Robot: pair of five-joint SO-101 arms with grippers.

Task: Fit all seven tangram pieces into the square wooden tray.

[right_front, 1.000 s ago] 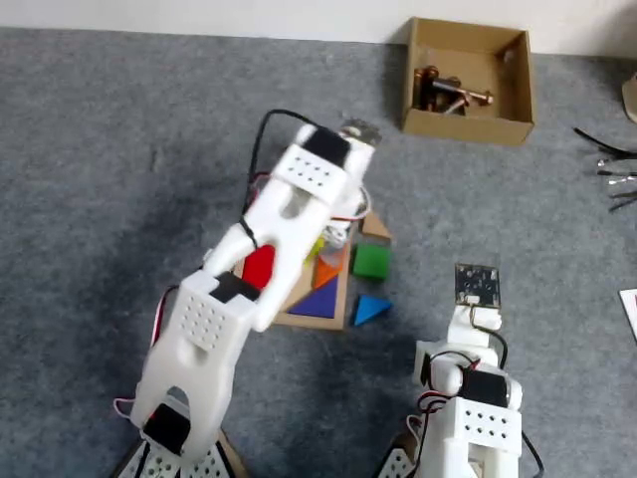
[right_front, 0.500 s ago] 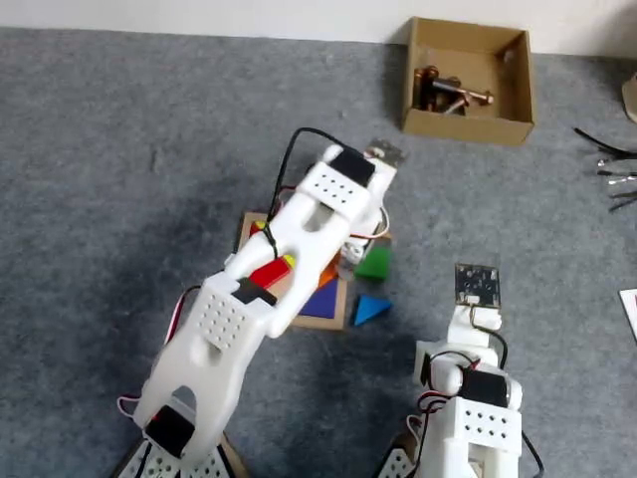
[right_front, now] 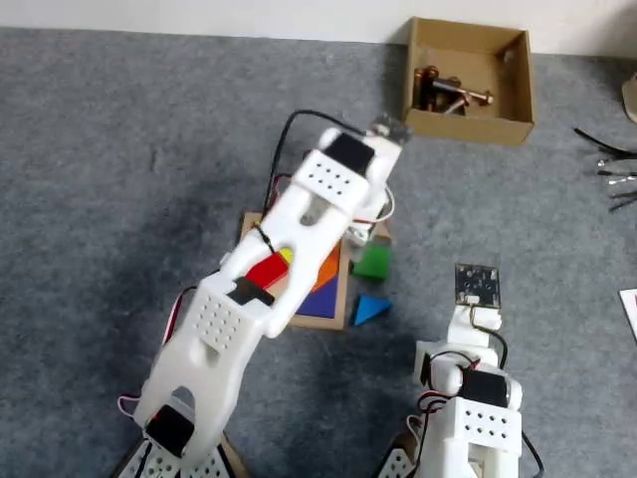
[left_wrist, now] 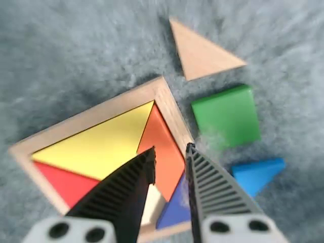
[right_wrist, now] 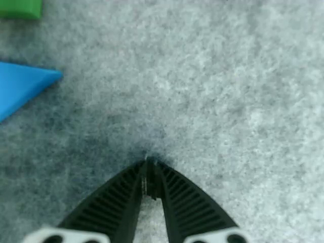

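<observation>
Tangram tray [left_wrist: 91, 120]: on the grey worktop [right_front: 119, 149], partly filled.

Loose pieces: green square [left_wrist: 225, 116] just beside the rim, blue triangle [left_wrist: 255, 174] near it, bare-wood triangle [left_wrist: 202, 53] beyond the corner.

Left fingers [left_wrist: 142, 167]: narrow gap, empty, above the orange piece [left_wrist: 162, 131].

Right fingers [right_wrist: 143, 174]: pressed together, empty, over bare worktop.

Likely next: the green square. Spread the fingers wider than it, descend straight onto opposite flat sides, and keep clear of the tray rim.
</observation>
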